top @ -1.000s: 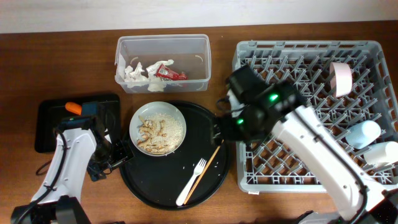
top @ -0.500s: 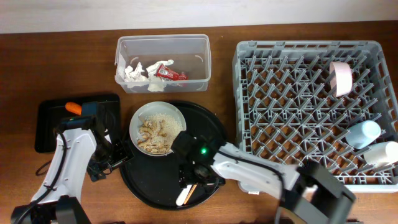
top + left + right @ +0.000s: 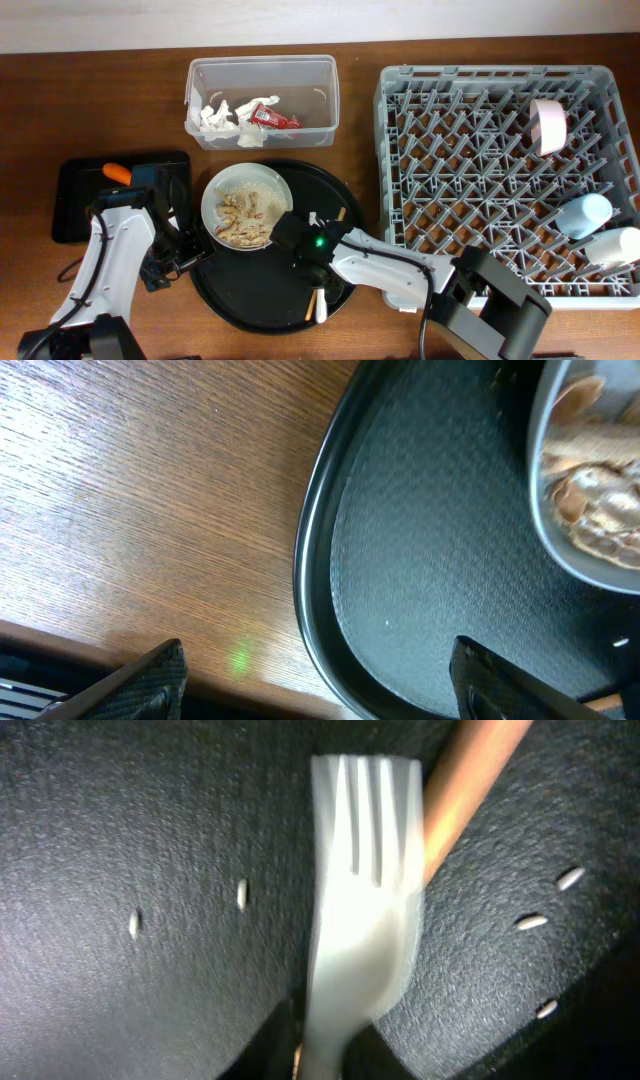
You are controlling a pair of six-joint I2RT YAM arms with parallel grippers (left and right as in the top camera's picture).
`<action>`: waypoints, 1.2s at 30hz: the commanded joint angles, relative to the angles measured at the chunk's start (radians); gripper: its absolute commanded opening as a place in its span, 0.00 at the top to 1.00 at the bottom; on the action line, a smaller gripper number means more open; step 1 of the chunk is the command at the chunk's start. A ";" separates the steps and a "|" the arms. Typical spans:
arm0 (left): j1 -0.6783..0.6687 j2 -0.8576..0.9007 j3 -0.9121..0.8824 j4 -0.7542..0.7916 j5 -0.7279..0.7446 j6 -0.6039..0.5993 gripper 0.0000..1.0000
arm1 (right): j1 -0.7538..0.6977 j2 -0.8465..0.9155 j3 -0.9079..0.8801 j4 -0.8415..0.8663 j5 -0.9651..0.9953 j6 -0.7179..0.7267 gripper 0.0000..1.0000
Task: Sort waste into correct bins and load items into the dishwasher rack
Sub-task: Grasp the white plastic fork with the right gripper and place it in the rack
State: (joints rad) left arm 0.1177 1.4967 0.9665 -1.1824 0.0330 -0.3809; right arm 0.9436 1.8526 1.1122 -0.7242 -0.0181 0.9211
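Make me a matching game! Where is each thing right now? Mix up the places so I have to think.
Things:
1. carrot
2. red wrapper
3. pink-white bowl
4. white fork

Places:
A. in the clear tub
B. on the round black tray
C. on the small black tray
D. in the grey rack

Right pairs: 1-C, 2-A, 3-D, 4-B.
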 commanded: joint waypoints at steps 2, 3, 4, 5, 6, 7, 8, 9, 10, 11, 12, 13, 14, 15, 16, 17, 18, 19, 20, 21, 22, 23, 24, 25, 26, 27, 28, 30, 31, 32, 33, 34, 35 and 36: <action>-0.005 -0.002 -0.003 0.000 -0.006 0.016 0.16 | 0.003 0.014 0.006 -0.049 0.058 -0.003 0.93; -0.005 -0.002 -0.003 0.000 -0.006 0.016 0.16 | 0.003 0.012 0.023 -0.082 0.081 -0.003 0.93; -0.005 -0.002 -0.003 0.000 -0.006 0.016 0.16 | 0.003 0.011 0.041 -0.111 0.104 -0.003 0.93; -0.005 -0.002 -0.003 0.000 -0.006 0.016 0.16 | 0.003 0.011 0.053 -0.127 0.114 -0.003 0.94; -0.005 -0.002 -0.003 0.000 -0.006 0.016 0.16 | 0.003 0.011 0.064 -0.138 0.122 -0.003 0.94; -0.005 -0.002 -0.003 0.000 -0.006 0.016 0.16 | 0.003 0.011 0.071 -0.149 0.130 -0.003 0.94; -0.005 -0.002 -0.003 0.000 -0.006 0.016 0.16 | 0.003 0.010 0.078 -0.159 0.136 -0.003 0.94; -0.005 -0.002 -0.003 0.000 -0.006 0.016 0.16 | 0.003 0.010 0.086 -0.172 0.139 -0.003 0.94; -0.005 -0.002 -0.003 0.000 -0.006 0.016 0.16 | 0.003 0.010 0.095 -0.186 0.145 -0.004 0.94; -0.005 -0.002 -0.003 0.000 -0.006 0.016 0.16 | 0.003 0.010 0.099 -0.196 0.153 -0.004 0.93; -0.005 -0.002 -0.003 0.000 -0.006 0.016 0.16 | 0.003 0.010 0.102 -0.205 0.162 -0.005 0.93; -0.005 -0.002 -0.003 0.000 -0.006 0.016 0.16 | 0.003 0.010 0.102 -0.204 0.162 -0.007 0.91; -0.005 -0.002 -0.003 0.000 -0.006 0.016 0.16 | 0.003 0.010 0.102 -0.204 0.162 -0.007 0.88; -0.005 -0.002 -0.003 0.000 -0.006 0.016 0.16 | 0.003 0.010 0.102 -0.204 0.162 -0.007 0.87; -0.005 -0.002 -0.003 0.000 -0.006 0.016 0.16 | 0.003 0.010 0.102 -0.204 0.162 -0.007 0.87; -0.005 -0.002 -0.003 0.000 -0.006 0.016 0.16 | 0.003 0.010 0.102 -0.204 0.162 -0.007 0.87; -0.005 -0.002 -0.003 0.000 -0.006 0.016 0.16 | 0.003 0.010 0.102 -0.204 0.162 -0.007 0.87; -0.005 -0.002 -0.003 0.000 -0.006 0.016 0.16 | 0.003 0.010 0.102 -0.204 0.162 -0.007 0.87; -0.005 -0.002 -0.003 0.000 -0.006 0.016 0.16 | 0.003 0.010 0.102 -0.204 0.162 -0.007 0.87; -0.005 -0.002 -0.003 0.000 -0.006 0.016 0.16 | 0.003 0.010 0.102 -0.204 0.162 -0.007 0.87; -0.005 -0.002 -0.003 0.000 -0.006 0.016 0.16 | 0.003 0.010 0.102 -0.204 0.162 -0.007 0.87; -0.005 -0.002 -0.003 0.000 -0.006 0.016 0.16 | 0.003 0.010 0.102 -0.204 0.162 -0.007 0.91; -0.005 -0.002 -0.003 0.000 -0.006 0.016 0.16 | 0.003 0.010 0.102 -0.204 0.163 -0.007 0.96; -0.005 -0.002 -0.003 0.000 -0.006 0.016 0.16 | 0.000 0.004 0.102 -0.204 0.163 -0.007 0.96; -0.005 -0.002 -0.003 0.000 -0.006 0.016 0.16 | -0.010 -0.008 0.108 -0.211 0.162 -0.017 0.96; -0.005 -0.002 -0.003 0.000 -0.006 0.016 0.16 | -0.035 -0.034 0.127 -0.240 0.163 -0.043 0.96; -0.005 -0.002 -0.003 0.000 -0.006 0.016 0.16 | -0.051 -0.052 0.141 -0.257 0.163 -0.061 0.96; -0.005 -0.002 -0.003 0.000 -0.006 0.016 0.16 | -0.125 -0.140 0.203 -0.328 0.162 -0.153 0.96; -0.005 -0.002 -0.003 0.000 -0.006 0.016 0.16 | -0.179 -0.209 0.232 -0.351 0.161 -0.218 0.96; -0.005 -0.002 -0.003 0.000 -0.006 0.016 0.16 | -0.219 -0.259 0.248 -0.371 0.162 -0.269 0.96; -0.005 -0.002 -0.003 0.000 -0.006 0.016 0.16 | -0.269 -0.310 0.257 -0.387 0.162 -0.313 0.96; -0.005 -0.002 -0.003 0.000 -0.006 0.016 0.16 | -0.313 -0.347 0.257 -0.399 0.163 -0.350 0.96; -0.005 -0.002 -0.003 0.000 -0.006 0.016 0.16 | -0.413 -0.389 0.257 -0.433 0.168 -0.380 0.96; -0.005 -0.002 -0.003 0.000 -0.006 0.016 0.16 | -0.475 -0.393 0.257 -0.454 0.166 -0.400 0.96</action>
State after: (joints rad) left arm 0.1177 1.4967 0.9665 -1.1820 0.0330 -0.3809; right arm 0.5995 1.4956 1.3605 -1.1458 0.1291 0.6121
